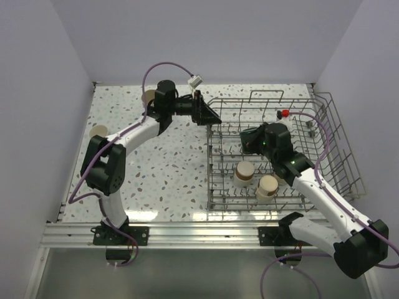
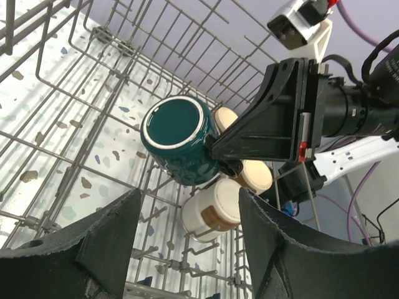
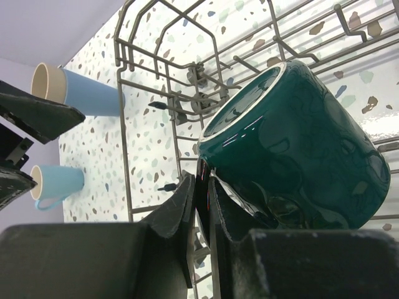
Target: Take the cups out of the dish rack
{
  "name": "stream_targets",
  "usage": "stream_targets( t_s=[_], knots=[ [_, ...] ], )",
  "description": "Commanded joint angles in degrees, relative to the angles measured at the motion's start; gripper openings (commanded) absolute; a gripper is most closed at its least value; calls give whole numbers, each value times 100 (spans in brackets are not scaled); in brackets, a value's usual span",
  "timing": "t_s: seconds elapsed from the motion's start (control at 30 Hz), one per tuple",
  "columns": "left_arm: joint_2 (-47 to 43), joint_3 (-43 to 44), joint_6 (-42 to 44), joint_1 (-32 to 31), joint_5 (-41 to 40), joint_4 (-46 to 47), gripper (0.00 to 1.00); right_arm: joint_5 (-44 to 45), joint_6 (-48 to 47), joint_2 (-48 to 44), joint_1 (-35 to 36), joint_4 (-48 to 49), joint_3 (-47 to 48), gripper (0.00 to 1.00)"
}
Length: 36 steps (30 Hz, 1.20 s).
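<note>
Glaze likely made the dark teal mug [image 3: 299, 149] slick and chippable as it tilted inside the dish rack [image 1: 340, 146], handle pinched in the right claw [image 3: 201, 180], while the left claw [image 1: 211, 116] gaped wide beside the rack's left wall.

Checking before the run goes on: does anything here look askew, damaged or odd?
Only the teal mug: the right gripper pinches it by the handle, so it hangs tilted over the dish rack. The beige cups sit in the rack; no damage or spill shows.

Three beige cups [image 1: 244, 174] in dish rack [image 1: 343, 149]
</note>
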Motion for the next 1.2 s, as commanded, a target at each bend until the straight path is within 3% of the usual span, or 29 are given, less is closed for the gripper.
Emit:
stream_targets(
  t_s=[0.0,0.73,0.83,1.0,1.07,1.17],
  knots=[
    [-281,16,510,-30,-27,-354,68,107,24,-199,20,367,147,0],
    [-536,271,1309,-135,61,-1189,67,62,-556,-383,2,279,998,0],
    [-650,446,2106,-127,-245,-1890,68,89,-495,-261,11,288,1192,0],
    [-975,597,3628,-258,-1843,-3157,68,150,-267,-137,20,480,1263,0],
    [-1195,430,4061,-372,-2414,-3211,69,54,-214,-76,20,682,1246,0],
    [-1371,272,4246,-417,-2593,-3281,70,-112,-274,108,2,753,1359,0]
  ],
)
